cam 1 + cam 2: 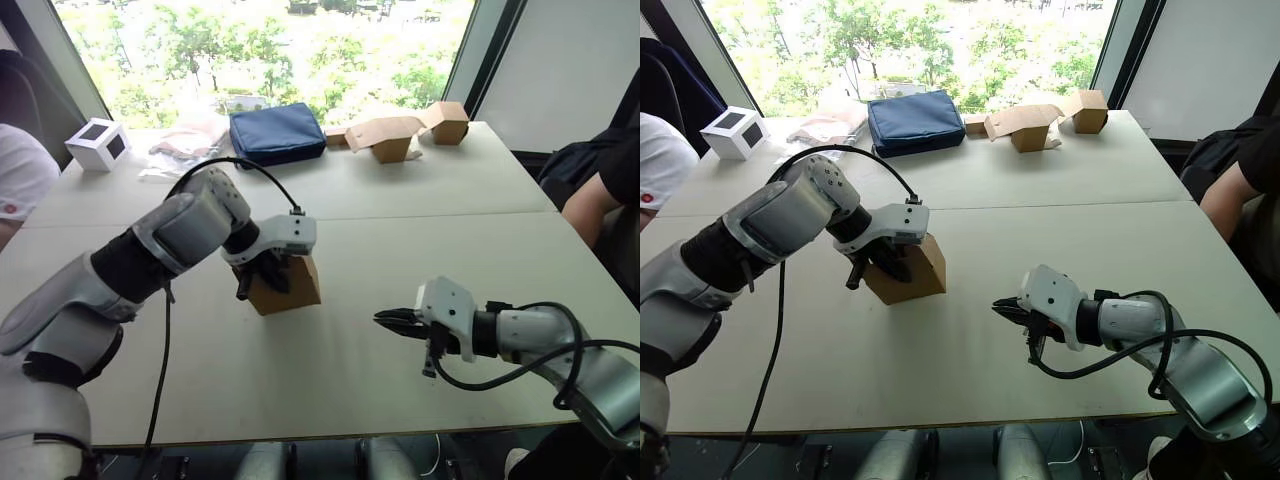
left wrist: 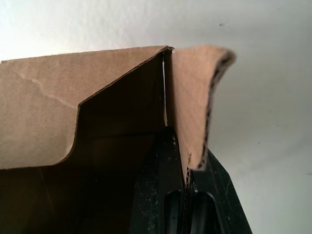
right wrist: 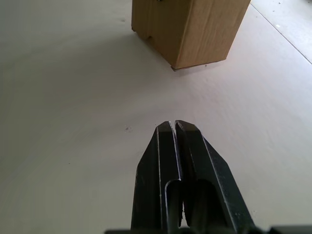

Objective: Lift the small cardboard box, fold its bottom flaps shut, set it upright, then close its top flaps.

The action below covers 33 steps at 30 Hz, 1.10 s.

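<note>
1. Head views: the small cardboard box (image 1: 284, 285) sits tilted on the surface (image 1: 420, 210), left of centre and near me. My left gripper (image 1: 262, 276) is at its left face, fingers reaching into or against the opening. My right gripper (image 1: 392, 320) hovers low over the surface, well apart to the right of the box, its tip aimed at it. At the far edge lie a dark blue pouch (image 1: 276, 131), a white cube (image 1: 98, 143) and other cardboard boxes (image 1: 400, 132), none of them mine to handle. A person's arm (image 1: 590, 200) shows at the far right.

2. Left wrist view: my left gripper is pinching one of the flaps (image 2: 195, 105) between its fingers (image 2: 161, 195), pressed together on the cardboard edge. The open interior is dark beside it. I cannot tell whether this is one of the top or the bottom flaps.

3. Right wrist view: my right gripper's fingers (image 3: 195, 161) are pressed together and hold nothing. The box stands beyond them, one corner nearest, a gap of bare surface between.

4. Judgement: the step in hand is setting the box down and releasing it. I should open my left gripper now to let go of the flap, and bring the right gripper in to steady the far side before folding.
</note>
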Each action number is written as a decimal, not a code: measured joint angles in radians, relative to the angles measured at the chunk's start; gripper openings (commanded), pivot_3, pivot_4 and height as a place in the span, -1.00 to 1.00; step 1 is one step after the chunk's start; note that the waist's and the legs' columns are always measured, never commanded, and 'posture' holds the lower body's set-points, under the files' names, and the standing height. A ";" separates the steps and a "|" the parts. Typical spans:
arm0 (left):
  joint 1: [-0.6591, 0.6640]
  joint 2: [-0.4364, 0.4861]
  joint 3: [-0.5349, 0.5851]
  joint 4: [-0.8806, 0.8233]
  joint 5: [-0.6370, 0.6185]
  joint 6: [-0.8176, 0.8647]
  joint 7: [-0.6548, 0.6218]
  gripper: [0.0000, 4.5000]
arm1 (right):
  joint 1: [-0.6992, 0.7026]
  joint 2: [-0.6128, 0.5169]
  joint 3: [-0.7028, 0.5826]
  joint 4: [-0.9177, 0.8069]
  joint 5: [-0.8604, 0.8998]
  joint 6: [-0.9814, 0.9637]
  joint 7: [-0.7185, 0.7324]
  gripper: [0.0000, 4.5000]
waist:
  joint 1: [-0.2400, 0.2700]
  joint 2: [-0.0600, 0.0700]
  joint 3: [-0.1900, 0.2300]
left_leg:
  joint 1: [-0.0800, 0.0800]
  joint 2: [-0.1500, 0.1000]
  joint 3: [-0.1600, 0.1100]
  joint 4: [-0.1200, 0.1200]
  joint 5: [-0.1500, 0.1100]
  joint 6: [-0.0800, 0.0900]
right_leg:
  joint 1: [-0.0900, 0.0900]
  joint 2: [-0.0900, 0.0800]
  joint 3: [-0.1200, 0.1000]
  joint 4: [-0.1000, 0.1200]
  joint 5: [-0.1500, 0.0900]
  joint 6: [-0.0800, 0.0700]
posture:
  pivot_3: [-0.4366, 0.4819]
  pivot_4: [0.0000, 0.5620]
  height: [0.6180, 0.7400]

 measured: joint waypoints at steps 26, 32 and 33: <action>0.307 -0.054 0.903 -0.025 -0.243 0.216 0.355 -0.96 | -0.159 0.249 -0.098 0.319 0.051 -0.025 0.011 -1.00 | -0.005 0.003 -0.001 | 0.003 0.000 -0.001 0.001 -0.001 0.001 | 0.001 -0.001 0.001 0.003 -0.001 0.000 | -0.05 -0.47 1.00; 0.750 -0.198 1.150 -0.236 -0.233 0.065 0.630 -0.96 | -0.203 0.330 -0.074 0.446 -0.024 -0.078 -0.030 -1.00 | 0.004 0.001 -0.001 | 0.001 -0.002 -0.001 0.001 0.002 -0.004 | 0.000 -0.005 0.000 0.002 0.000 -0.001 | -0.05 -0.47 1.00; 0.795 -0.213 1.161 -0.268 -0.236 0.058 0.654 -0.96 | -0.204 0.346 -0.065 0.458 -0.035 -0.085 -0.035 -1.00 | 0.005 0.001 -0.001 | 0.002 -0.002 -0.001 0.001 0.002 -0.004 | 0.001 -0.006 0.000 0.002 0.000 -0.001 | -0.05 -0.47 1.00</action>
